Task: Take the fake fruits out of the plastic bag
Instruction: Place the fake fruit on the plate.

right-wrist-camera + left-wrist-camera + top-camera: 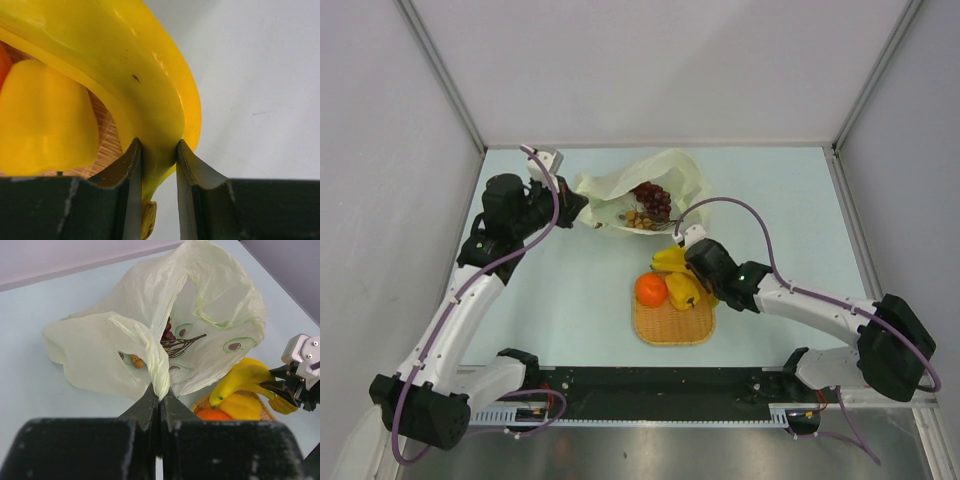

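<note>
Top view: left gripper (576,208) pinches the rim of the thin, translucent yellow-green plastic bag (665,172); dark purple grapes (653,197) and brown nut cluster (638,217) inside, just beyond it. The right gripper (678,252) holds the yellow plastic banana bunch (669,260) at the far edge of the woven orange mat (672,328), glossy orange (651,289) and yellow pepper (682,291) beside.
Left wrist: jaws pressed together on a bag fold.
Right wrist: jaws clamp the banana stem.

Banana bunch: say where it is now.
Top view, mid-table: the banana bunch is clamped in the right gripper at the far edge of the woven mat, behind the orange, near the plastic bag.
</note>
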Available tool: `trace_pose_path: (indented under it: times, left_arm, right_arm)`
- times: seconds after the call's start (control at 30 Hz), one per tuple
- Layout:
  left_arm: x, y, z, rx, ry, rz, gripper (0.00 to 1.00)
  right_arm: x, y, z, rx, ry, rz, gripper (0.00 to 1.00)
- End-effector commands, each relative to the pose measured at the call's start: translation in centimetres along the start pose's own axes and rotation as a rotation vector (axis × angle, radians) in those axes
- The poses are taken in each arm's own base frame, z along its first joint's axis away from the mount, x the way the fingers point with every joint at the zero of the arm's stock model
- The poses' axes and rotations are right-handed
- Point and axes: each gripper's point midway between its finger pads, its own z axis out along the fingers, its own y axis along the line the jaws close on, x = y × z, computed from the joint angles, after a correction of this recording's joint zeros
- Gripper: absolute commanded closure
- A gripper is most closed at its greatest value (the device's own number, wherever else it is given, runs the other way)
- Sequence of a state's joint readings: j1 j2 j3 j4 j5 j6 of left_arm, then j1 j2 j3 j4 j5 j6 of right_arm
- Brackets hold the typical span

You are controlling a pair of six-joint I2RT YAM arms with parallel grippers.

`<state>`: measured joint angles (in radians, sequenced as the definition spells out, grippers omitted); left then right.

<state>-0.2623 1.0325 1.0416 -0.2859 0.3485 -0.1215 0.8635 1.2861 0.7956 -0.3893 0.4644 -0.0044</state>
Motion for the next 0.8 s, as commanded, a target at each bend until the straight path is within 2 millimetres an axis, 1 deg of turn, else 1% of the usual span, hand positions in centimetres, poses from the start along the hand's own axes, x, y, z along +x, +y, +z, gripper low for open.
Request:
trace_pose_path:
  times: [0.0, 0.23, 0.4, 0.6, 0.73, 0.77]
  left_arm:
    - [-1.0, -0.1, 0.2, 0.010, -0.040, -0.012, 1.00]
    - [-0.8, -0.4, 0.4, 0.026, -0.039, -0.035, 1.00]
    - [-1.1, -0.7, 0.2, 0.033, -0.044, -0.034, 1.00]
    - [-1.3, -0.9, 0.1, 0.046, -0.050, -0.036, 1.00]
    - [-1.1, -0.8, 0.2, 0.043, -0.047, -0.039, 1.00]
    - [-1.0, -0.7, 0.2, 0.038, -0.049, -0.040, 0.99]
  right_arm:
    - [-3.5, 1.7, -0.5, -0.020, -0.107, 0.068, 1.00]
    - [-2.0, 1.2, 0.4, 0.037, -0.048, 0.094, 1.00]
    - [-1.4, 2.0, 0.5, 0.026, -0.028, 0.083, 1.00]
    - [-1.8, 3.4, 0.8, -0.002, -0.048, 0.035, 1.00]
    - [-1.1, 4.2, 0.9, -0.021, -0.022, 0.012, 1.00]
    - [-1.0, 4.3, 0.9, -0.023, -0.019, 0.017, 0.98]
